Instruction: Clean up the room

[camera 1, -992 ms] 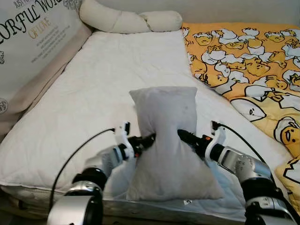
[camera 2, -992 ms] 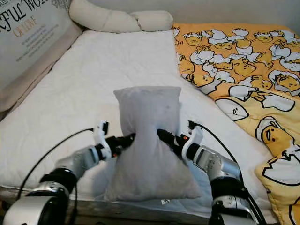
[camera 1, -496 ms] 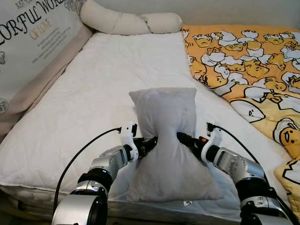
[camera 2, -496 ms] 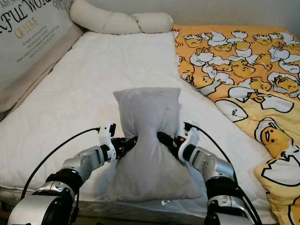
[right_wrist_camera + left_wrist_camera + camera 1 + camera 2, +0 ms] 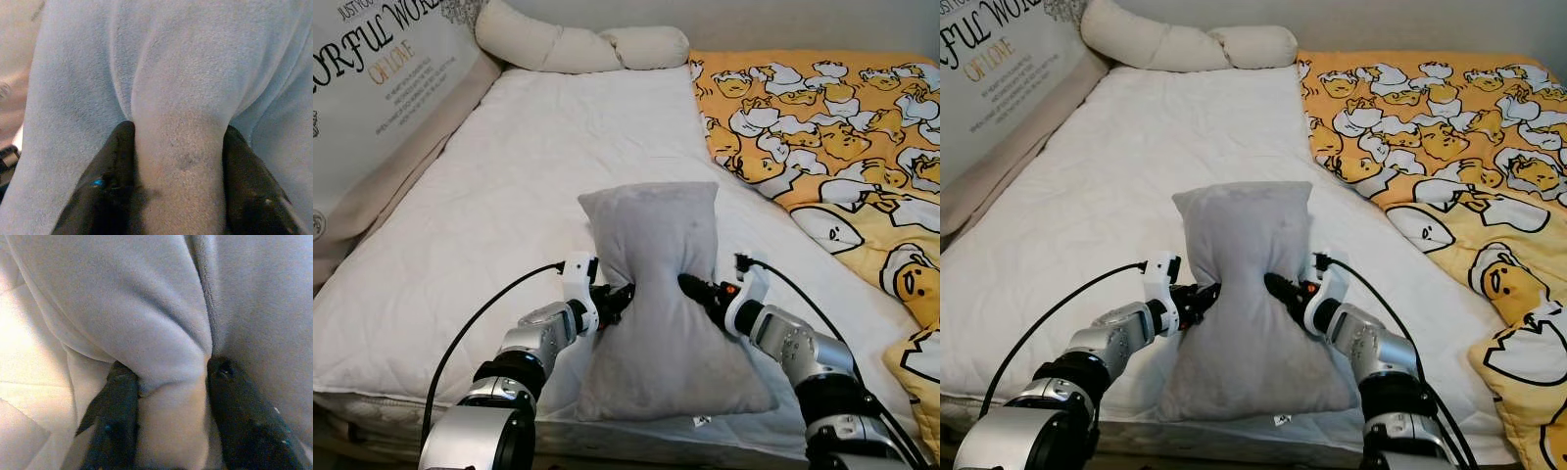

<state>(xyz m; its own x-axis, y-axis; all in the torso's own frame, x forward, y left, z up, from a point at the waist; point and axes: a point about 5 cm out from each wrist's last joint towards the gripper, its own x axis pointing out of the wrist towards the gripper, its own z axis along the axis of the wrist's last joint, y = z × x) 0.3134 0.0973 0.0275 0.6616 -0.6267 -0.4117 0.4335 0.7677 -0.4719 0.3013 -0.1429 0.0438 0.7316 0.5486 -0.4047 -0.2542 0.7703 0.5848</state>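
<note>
1. We hold the soft grey plush pillow (image 5: 656, 294) at lower centre of the head views, its bottom edge resting on the white quilted mattress (image 5: 509, 186) near the front edge.
2. Our left gripper (image 5: 619, 296) bites in from the pillow's left flank and our right gripper (image 5: 690, 286) from its right, at about the same height, so the pillow is pinched to a waist in the middle.
3. In the left wrist view, both black fingers (image 5: 117, 416) stand partly apart with a thick fold of grey fabric bunched between them; the right wrist view shows the same, the fingers (image 5: 115, 181) clamping a fat ridge of cloth.
4. We judge the two-sided grip suits a limp, bulky thing: one pinch alone would let it droop and swing.
5. The cream bolster pillows (image 5: 578, 44) lie at the top of the frame by the headboard, a likely home for the grey one.
6. The yellow cartoon-print duvet (image 5: 832, 137) lies rumpled along the right side, apart from our grippers.
</note>
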